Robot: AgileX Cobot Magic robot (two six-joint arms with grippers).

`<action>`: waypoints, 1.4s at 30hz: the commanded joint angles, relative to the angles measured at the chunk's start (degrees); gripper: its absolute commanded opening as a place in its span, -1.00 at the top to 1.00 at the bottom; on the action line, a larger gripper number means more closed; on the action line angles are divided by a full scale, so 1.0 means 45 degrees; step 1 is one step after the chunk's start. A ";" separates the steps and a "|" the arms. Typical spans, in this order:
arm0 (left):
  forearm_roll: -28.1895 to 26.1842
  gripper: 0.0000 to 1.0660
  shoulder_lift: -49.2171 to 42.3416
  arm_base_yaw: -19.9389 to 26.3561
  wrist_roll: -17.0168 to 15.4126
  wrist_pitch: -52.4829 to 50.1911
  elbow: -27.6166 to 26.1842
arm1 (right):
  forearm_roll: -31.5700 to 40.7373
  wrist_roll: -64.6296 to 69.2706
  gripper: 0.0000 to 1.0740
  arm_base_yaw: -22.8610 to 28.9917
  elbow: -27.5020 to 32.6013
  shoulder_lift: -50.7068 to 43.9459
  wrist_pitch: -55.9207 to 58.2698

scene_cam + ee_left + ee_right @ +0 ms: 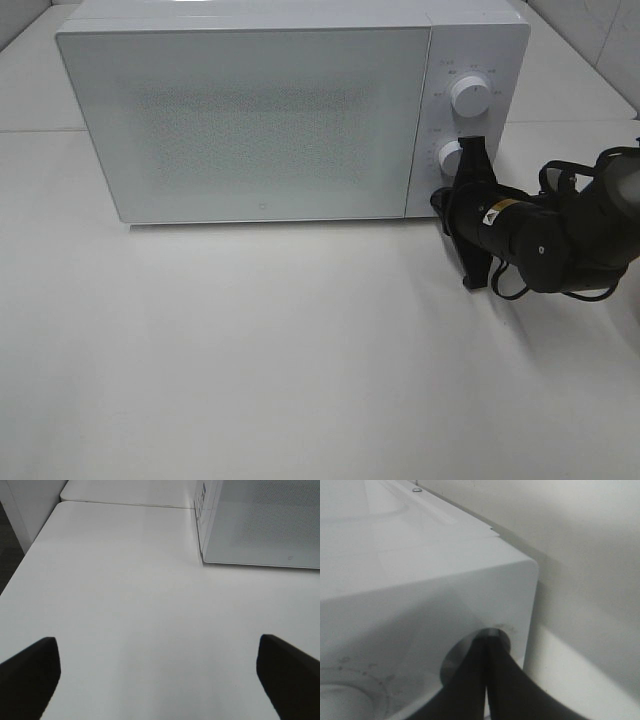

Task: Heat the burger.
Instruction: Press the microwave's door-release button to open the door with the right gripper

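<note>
1. While the right arm [560,235] reaches in at the controls, the white microwave [260,120] sits at the back of the white table [300,380]. Its door [250,190] is closed flush with the body.
2. Burger: not visible in any view. The door window is a fine perforated mesh and nothing reads through it, so I can't tell whether the burger is inside.
3. The control panel [500,130] is right of the door and has two round white knobs, one above the other: upper knob [470,95] and lower knob [450,158]. Each has tick marks around it, too small to read.
4. Right gripper [487,647]: the fingers are pinched together with no gap between them in the wrist view. The tips are up against the lower knob. Nothing shows between the fingers. I can't tell whether they press on the knob's rim or only touch it.
5. The right arm comes in low over the table from the right side. It has a black housing, looped cables and a small yellow label [497,212] on the wrist section.
6. Left gripper [158,650]: spread wide and holding nothing, with only table top showing between the two black fingers [30,675]. It hangs over the table off the microwave's front left corner, well apart from it. It is seen only in its own wrist view.
</note>
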 commanded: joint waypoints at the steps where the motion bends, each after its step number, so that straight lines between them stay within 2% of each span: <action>1: -0.0064 -0.92 -0.0267 0.0038 -0.0025 -0.0102 0.0025 | 0.0471 -0.0280 1.00 -0.0127 -0.1070 -0.0127 -0.1732; 13: -0.0064 -0.92 -0.0267 0.0038 -0.0025 -0.0102 0.0025 | 0.0357 -0.0229 1.00 -0.0127 -0.1362 -0.0140 -0.1515; 30: -0.0064 -0.92 -0.0267 0.0038 -0.0025 -0.0102 0.0025 | -0.0115 0.0280 1.00 -0.0102 -0.0229 -0.0675 -0.1273; 42: -0.0064 -0.92 -0.0267 0.0038 -0.0025 -0.0102 0.0025 | 0.0140 0.0344 1.00 0.0484 0.0306 -0.0675 -0.1044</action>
